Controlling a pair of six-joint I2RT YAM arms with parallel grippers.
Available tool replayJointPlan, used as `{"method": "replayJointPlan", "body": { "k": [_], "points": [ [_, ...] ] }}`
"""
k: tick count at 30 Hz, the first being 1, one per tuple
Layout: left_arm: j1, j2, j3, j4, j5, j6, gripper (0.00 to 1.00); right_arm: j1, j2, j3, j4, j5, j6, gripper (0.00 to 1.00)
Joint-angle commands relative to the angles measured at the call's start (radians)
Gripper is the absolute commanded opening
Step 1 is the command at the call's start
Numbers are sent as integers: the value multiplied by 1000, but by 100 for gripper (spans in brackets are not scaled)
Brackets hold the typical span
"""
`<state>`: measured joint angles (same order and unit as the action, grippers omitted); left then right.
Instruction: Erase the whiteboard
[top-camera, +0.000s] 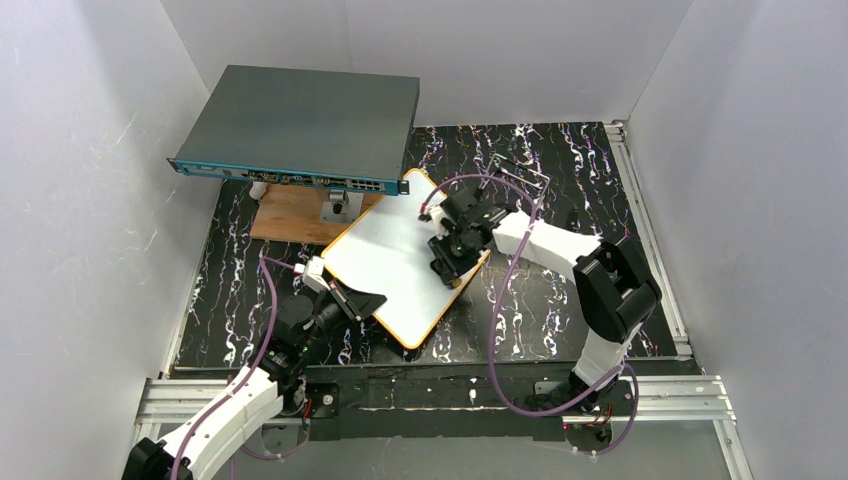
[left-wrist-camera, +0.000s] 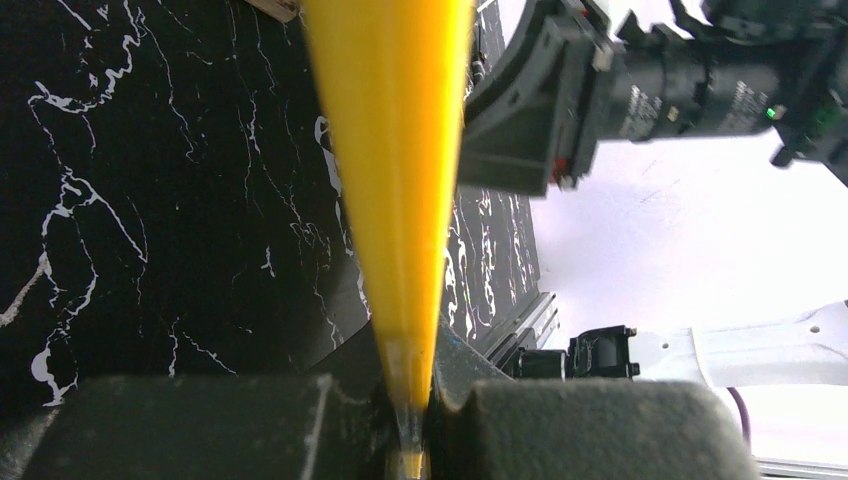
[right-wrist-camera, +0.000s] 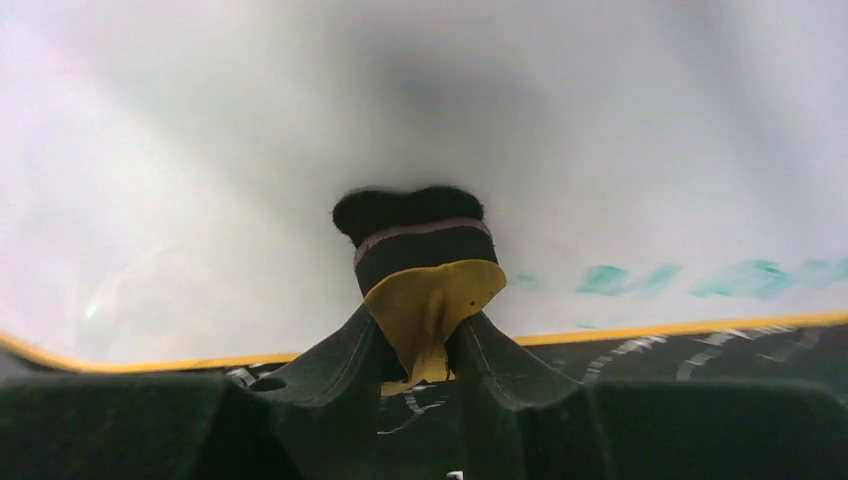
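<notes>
The whiteboard, white with a thin yellow-orange frame, lies askew in the middle of the black marbled table. My left gripper is shut on its near-left edge; in the left wrist view the yellow frame runs straight up from between the pads. My right gripper is over the board's right edge, shut on a small eraser with a yellow back and black felt. The felt presses on the white surface. Faint green handwriting shows to the right of the eraser, near the frame.
A large dark-grey flat box stands raised at the back left, overhanging a brown wooden board and the whiteboard's far corner. White walls close in three sides. Metal rails run along the right edge and the near edge.
</notes>
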<state>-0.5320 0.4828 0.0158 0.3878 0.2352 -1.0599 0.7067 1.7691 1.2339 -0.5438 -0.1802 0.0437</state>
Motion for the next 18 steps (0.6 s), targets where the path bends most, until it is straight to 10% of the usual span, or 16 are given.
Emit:
{"method": "replayJointPlan", "body": {
  "k": [1, 18],
  "points": [
    [-22, 2, 51, 54, 215, -6, 0, 64, 11, -26, 67, -132, -2, 1],
    [-22, -13, 47, 53, 237, -10, 0, -186, 225, 128, -11, 7, 6, 1]
  ]
}}
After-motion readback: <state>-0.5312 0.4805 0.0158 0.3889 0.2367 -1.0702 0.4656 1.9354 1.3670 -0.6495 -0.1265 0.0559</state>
